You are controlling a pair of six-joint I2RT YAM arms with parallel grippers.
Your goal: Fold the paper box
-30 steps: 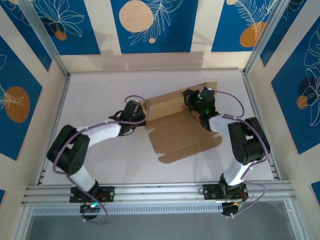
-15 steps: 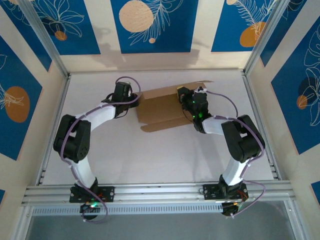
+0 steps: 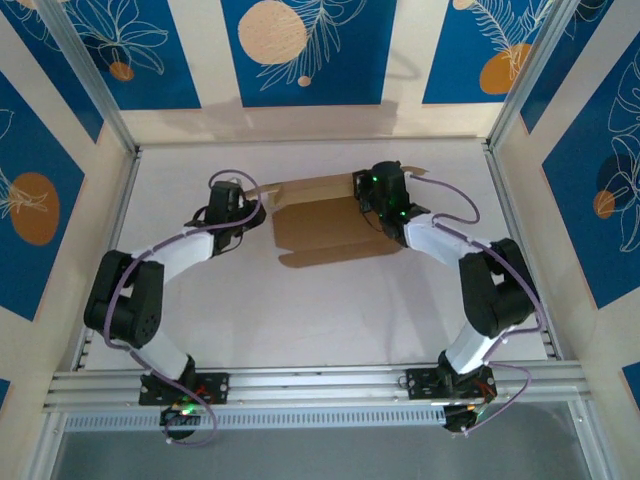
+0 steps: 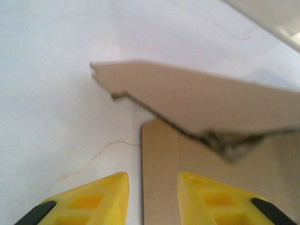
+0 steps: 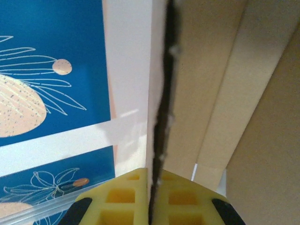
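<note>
The paper box is a brown cardboard sheet lying partly folded at the back middle of the table. Its rear panel stands up along the far edge. My right gripper is at the box's right rear corner, and my left gripper sits just off its left end. In the right wrist view the gripper is shut on the thin edge of an upright panel. In the left wrist view the gripper stands open over the edge of a flat panel, gripping nothing. A raised flap hangs ahead.
The white table is walled by blue patterned panels at the back and sides. A metal rail runs along the near edge by the arm bases. The box lies close to the back wall.
The box went from spread open to folded over and shifted toward the back wall. My left gripper let go, opened and drew away to the left. My right gripper kept its grip and moved back.
</note>
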